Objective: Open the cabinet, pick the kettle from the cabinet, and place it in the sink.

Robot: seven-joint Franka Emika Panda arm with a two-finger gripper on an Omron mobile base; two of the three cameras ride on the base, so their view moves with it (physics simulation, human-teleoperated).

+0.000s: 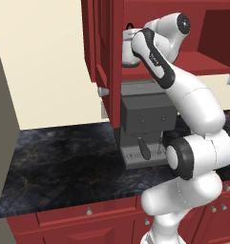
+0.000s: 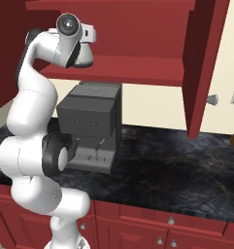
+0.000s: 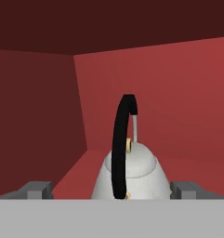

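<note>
Gripper (image 3: pixel 108 189) inside cabinet (image 3: pixel 178 93), fingers (image 3: pixel 36 189) spread wide, nothing pinched. Kettle (image 3: pixel 136 174) directly ahead, sitting between both fingertips on cabinet shelf, upright; black arched handle (image 3: pixel 120 144) edge-on, dead centre. Cabinet door (image 2: pixel 203 63) open, off to side. Coffee machine (image 1: pixel 147 119) on counter (image 1: pixel 64 162) below hand

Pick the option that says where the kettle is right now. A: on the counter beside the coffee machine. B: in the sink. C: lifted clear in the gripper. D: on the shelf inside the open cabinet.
D: the kettle sits on the red shelf inside the open cabinet, with the open gripper straddling it, its fingertips standing wide on either side.
</note>
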